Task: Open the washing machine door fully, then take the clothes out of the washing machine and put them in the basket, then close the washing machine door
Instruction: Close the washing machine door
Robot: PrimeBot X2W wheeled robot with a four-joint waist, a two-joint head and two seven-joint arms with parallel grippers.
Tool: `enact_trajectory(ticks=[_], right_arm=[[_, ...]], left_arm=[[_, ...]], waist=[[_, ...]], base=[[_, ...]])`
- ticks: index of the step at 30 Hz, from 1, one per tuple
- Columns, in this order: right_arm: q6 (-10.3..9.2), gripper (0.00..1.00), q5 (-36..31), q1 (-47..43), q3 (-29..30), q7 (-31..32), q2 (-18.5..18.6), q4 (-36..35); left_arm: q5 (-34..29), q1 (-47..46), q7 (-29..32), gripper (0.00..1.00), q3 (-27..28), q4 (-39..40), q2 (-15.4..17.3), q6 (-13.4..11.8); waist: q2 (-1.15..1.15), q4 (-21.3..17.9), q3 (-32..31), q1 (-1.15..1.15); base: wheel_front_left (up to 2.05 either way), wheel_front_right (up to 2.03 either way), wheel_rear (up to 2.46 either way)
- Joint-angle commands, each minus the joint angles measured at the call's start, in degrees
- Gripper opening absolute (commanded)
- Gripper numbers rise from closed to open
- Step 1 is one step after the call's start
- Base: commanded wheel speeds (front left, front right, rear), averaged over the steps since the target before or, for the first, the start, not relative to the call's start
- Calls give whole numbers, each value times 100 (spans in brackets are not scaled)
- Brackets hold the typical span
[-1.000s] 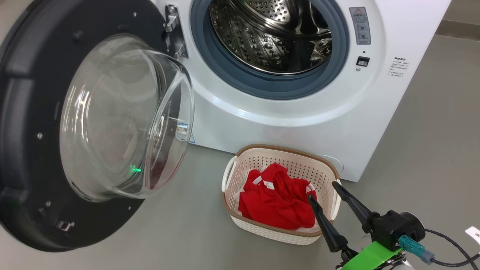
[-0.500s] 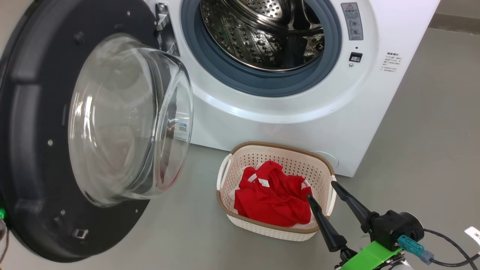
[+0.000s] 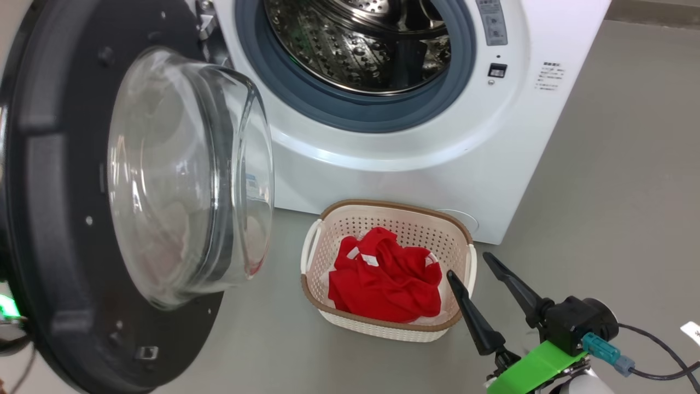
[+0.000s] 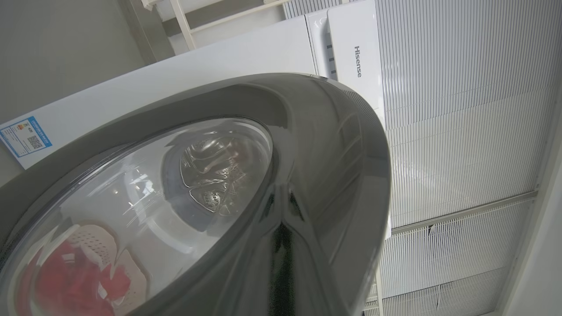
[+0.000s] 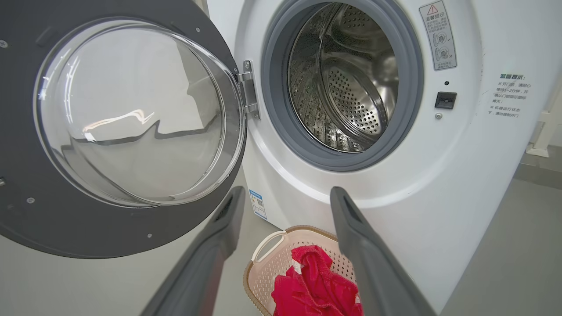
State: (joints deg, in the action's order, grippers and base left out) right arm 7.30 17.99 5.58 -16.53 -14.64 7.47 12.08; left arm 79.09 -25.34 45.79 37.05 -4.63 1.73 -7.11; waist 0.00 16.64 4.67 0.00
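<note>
Washing machine door (image 3: 54, 191) swung out at left, near basket (image 3: 383, 202) holding clothes (image 3: 383, 284); right gripper (image 3: 467, 264) splayed, empty, beside basket.

Right gripper (image 3: 468, 265) is showing two long matte-black fingers tapering to blunt points, coming off a boxy black housing (image 3: 566, 328) with a round grey-rimmed cap on its end. A bright green flat bracket (image 3: 528, 369) is sitting under that housing, and a teal plug-in connector (image 3: 595, 345) with a grey-blue end piece is feeding a thin black cable (image 3: 653, 343) trailing off sideways. From the right wrist the fingers (image 5: 219, 250) are reading smooth dark grey, each with a shallow recessed slot near the tip.
</note>
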Motion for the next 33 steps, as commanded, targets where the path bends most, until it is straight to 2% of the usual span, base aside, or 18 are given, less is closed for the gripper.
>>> enact_trajectory(ticks=[1, 17, 33], right_arm=[[19, 100, 53, 230, -101, -36, 4, -153], [19, 100, 143, 277, -45, -36, -63, -172], [19, 100, 205, 296, -4, -36, -123, -187]], left_arm=[[100, 109, -4, 0, -57, 223, 118, -19], [1233, 986, -1148, 0, -1241, 1194, 115, -264], [1858, 1302, -1781, 0, -1939, 1536, 115, -214]], waist=[[0, -59, 24, 0], [0, -515, 100, 0], [0, -924, 153, 0]], base=[[0, 0, 0], [0, 0, 0], [0, 0, 0]])
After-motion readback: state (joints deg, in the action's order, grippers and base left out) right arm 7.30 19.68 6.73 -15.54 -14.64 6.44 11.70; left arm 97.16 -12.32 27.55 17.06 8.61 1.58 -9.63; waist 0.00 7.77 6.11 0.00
